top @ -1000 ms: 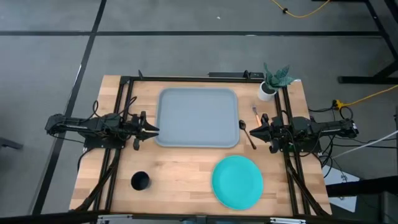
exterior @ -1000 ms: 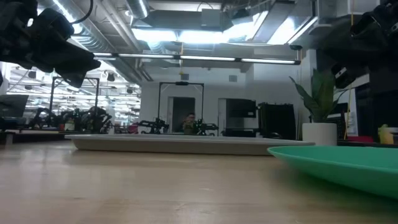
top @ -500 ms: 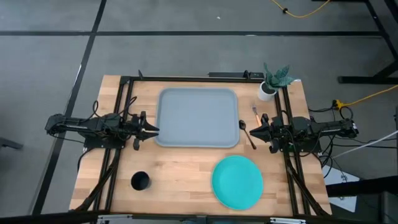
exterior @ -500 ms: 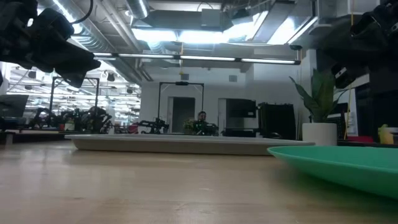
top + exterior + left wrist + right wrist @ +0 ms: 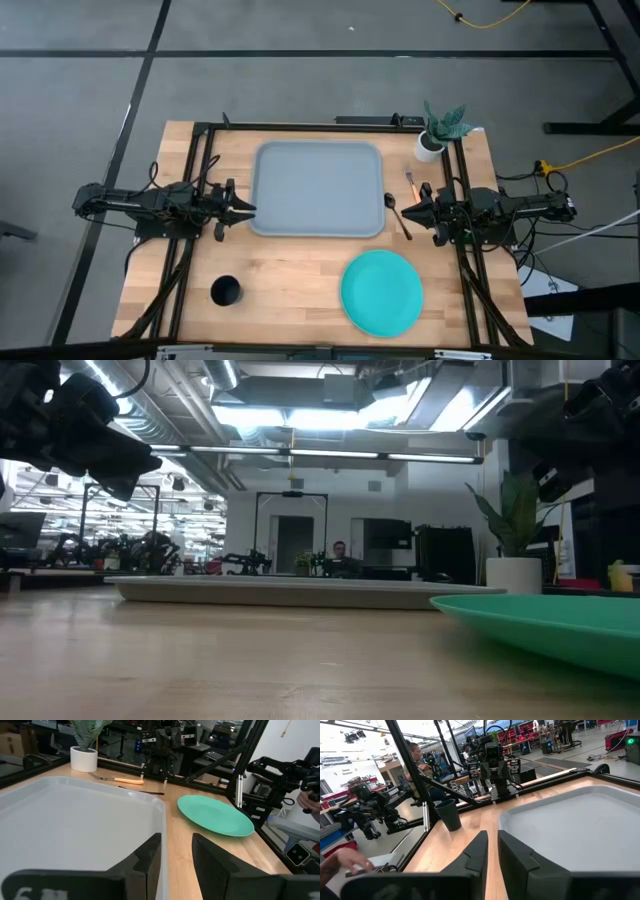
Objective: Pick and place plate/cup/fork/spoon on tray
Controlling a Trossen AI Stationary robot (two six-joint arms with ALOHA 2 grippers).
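The pale grey-blue tray [image 5: 318, 188] lies flat at the table's far middle. The teal plate [image 5: 381, 292] lies flat near the front right. The dark cup [image 5: 226, 291] stands upright near the front left. The orange-handled fork [image 5: 411, 183] and the dark spoon [image 5: 398, 215] lie on the table just right of the tray. My left gripper [image 5: 246, 209] hovers at the tray's left edge, open by a small gap [image 5: 176, 855], empty. My right gripper [image 5: 406, 210] hovers over the spoon, open by a narrow gap [image 5: 493, 851], empty.
A white pot with a green plant [image 5: 432, 140] stands at the far right corner, beyond the fork. Black frame rails [image 5: 196, 200] run along both table sides. A person [image 5: 415, 750] sits off the table's left side; a hand [image 5: 310, 800] shows off its front side.
Both arms and all the table's things have kept still. A person far back in the room behind the table has walked toward the right.
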